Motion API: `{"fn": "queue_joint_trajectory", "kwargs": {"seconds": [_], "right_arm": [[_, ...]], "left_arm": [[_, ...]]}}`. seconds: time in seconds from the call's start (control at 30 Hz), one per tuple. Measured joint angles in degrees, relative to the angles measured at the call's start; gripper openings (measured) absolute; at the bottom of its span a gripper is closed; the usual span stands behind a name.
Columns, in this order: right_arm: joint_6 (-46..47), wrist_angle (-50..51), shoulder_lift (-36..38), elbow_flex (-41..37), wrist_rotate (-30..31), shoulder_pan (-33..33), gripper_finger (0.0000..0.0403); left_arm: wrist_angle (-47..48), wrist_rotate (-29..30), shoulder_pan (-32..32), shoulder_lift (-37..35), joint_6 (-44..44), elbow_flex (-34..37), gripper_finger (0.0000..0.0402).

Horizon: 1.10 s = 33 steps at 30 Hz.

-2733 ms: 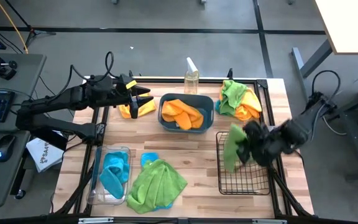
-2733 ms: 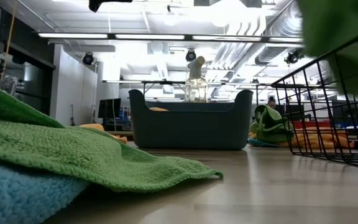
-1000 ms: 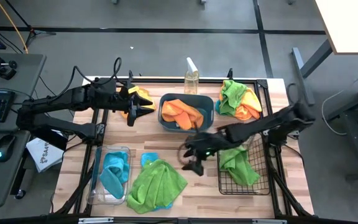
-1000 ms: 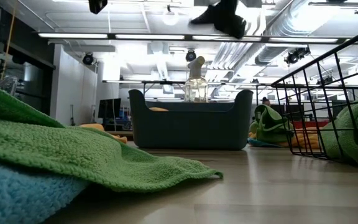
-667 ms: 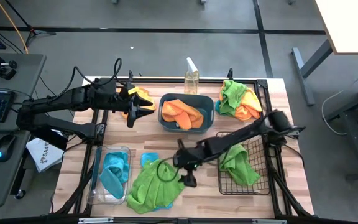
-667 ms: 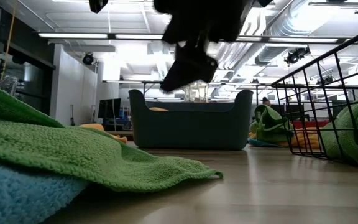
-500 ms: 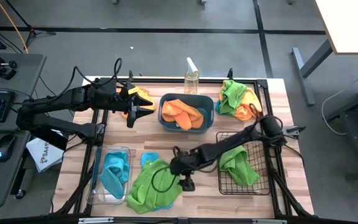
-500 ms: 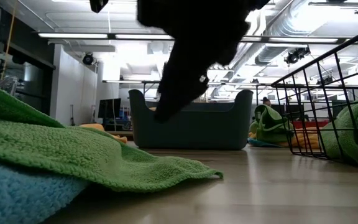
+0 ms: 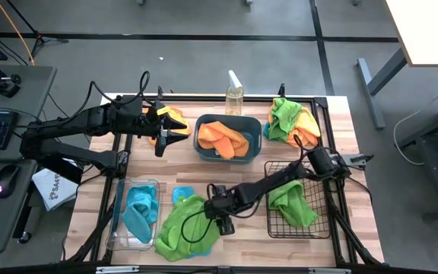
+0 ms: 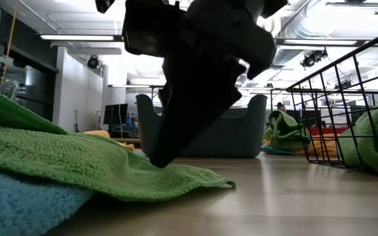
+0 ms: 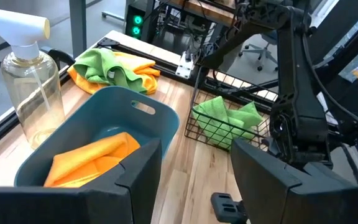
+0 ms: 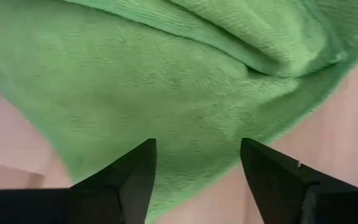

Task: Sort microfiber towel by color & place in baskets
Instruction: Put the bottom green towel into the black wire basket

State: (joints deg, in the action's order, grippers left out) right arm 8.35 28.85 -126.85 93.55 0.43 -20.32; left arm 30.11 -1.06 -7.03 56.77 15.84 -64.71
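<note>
Green microfiber towel, lying lower centre in the high view, is getting the right gripper descending onto its edge (fingers spread, narrowing), having just left the wire basket.

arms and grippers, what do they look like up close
Both arms are dark, jointed, near-black, with loose black cables looping along them. The left gripper has yellow-orange patches near its fingers. The right gripper ends in two flat, matte black fingers with squared edges.
</note>
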Motion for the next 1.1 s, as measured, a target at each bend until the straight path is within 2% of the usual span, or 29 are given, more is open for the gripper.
{"fn": "queue_joint_trajectory", "kwargs": {"seconds": [0.1,0.27,0.5,0.67,0.77,0.93,1.1], "right_arm": [[-1.6,0.2,0.0,-1.2,1.0,0.0,0.0197],[-1.7,-3.6,0.4,-4.7,-0.8,0.1,0.0141],[-2.8,-2.8,0.5,-5.9,-1.6,0.1,0.0116],[0.3,3.6,1.6,-4.1,-2.6,0.1,0.0014],[-0.9,9.8,3.1,-2.2,-1.7,0.3,0.001],[-7.3,19.5,10.2,-0.5,4.9,1.3,0.0004],[-11.8,21.6,19.3,-0.3,9.0,3.1,0.0002]], "left_arm": [[0.0,0.0,0.0,0.0,0.0,0.0,0.0181],[0.0,0.2,-0.1,0.0,0.0,0.0,0.0181],[0.0,0.3,-0.1,0.0,0.0,0.0,0.0181],[0.0,1.4,-0.1,0.0,-0.4,0.0,0.0181],[-0.3,2.7,-0.1,-0.4,-2.9,0.0,0.0181],[-2.2,7.3,-0.1,-1.4,-3.6,0.0,0.0181],[-5.1,8.4,-0.1,-2.0,-5.5,0.0,0.0181]]}}
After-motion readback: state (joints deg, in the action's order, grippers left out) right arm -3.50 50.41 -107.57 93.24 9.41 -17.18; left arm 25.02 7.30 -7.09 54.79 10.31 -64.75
